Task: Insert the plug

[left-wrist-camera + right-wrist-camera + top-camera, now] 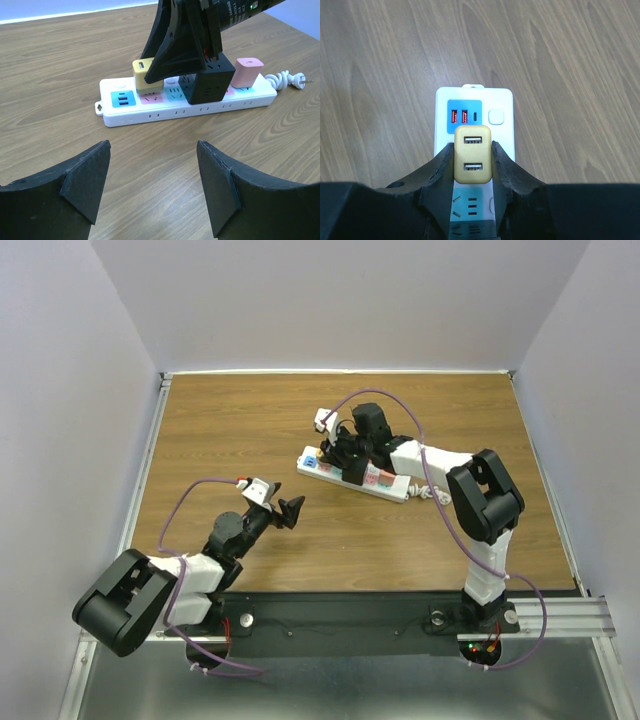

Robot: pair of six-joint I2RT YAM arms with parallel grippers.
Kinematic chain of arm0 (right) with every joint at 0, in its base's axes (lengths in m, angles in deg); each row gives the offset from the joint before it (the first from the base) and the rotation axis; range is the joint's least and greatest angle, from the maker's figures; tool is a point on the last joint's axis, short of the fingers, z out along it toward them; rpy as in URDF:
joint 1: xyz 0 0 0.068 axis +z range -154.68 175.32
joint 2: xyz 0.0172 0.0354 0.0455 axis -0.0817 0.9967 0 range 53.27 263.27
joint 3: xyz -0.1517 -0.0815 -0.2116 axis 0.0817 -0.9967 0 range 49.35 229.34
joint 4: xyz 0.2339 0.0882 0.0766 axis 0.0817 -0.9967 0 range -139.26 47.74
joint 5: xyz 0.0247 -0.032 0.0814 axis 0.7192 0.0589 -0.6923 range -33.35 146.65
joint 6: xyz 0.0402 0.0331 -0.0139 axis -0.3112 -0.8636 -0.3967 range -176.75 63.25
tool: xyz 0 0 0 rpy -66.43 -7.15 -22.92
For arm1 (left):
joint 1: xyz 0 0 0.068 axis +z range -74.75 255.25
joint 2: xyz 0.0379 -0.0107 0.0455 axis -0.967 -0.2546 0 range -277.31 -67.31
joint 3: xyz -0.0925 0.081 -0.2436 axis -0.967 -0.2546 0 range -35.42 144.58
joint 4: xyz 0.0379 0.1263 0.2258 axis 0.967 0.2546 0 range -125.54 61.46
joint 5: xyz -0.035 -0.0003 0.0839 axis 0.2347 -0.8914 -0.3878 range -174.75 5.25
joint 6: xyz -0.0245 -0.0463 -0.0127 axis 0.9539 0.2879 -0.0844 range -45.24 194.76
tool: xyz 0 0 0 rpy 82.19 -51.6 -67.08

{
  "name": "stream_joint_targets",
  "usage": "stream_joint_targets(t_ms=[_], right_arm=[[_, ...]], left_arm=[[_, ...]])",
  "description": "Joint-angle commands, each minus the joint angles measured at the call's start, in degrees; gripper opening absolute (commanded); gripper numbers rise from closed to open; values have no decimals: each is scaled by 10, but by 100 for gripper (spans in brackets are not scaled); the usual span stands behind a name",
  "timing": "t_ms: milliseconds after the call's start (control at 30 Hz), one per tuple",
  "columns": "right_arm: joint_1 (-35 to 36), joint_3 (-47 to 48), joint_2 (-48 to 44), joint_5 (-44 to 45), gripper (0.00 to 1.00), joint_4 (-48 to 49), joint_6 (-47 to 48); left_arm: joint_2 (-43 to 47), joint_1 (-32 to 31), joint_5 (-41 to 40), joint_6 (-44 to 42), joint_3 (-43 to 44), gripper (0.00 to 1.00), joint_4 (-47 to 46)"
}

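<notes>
The plug is a yellow cube (472, 155) with two USB ports on top, and my right gripper (473, 146) is shut on its sides. It stands upright on the white power strip (165, 114), just to the right of the blue USB panel (122, 99), with its base down at the strip's face. In the top view the right gripper (335, 452) hovers over the strip's left end (305, 455) and hides the plug. My left gripper (152, 170) is open and holds nothing. It hangs over bare wood well short of the strip, at the lower left (290, 510).
A black adapter (207, 82) and a pink adapter (249, 71) sit in the strip to the right of the yellow plug. The strip's coiled cord and pronged end (295, 79) lie at its right end. White walls close in the wooden table (220, 430).
</notes>
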Motion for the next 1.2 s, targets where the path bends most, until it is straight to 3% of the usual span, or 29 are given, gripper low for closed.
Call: stream_joint_targets(t_ms=[0,633,1000,1167], right_arm=[[-4,-34,-4,78,0,-56,-10],[19,-56,14,188,0,-88,-65],[19,-88,5,188,0,-87,-104],[23,-95,-6,143,0,-70,-124]], left_arm=[[20,1,7,0,8,80,-108],[28,1,8,2,4,80,-106],[32,1,12,2,4,80,-104],[40,1,16,4,1,80,-101]])
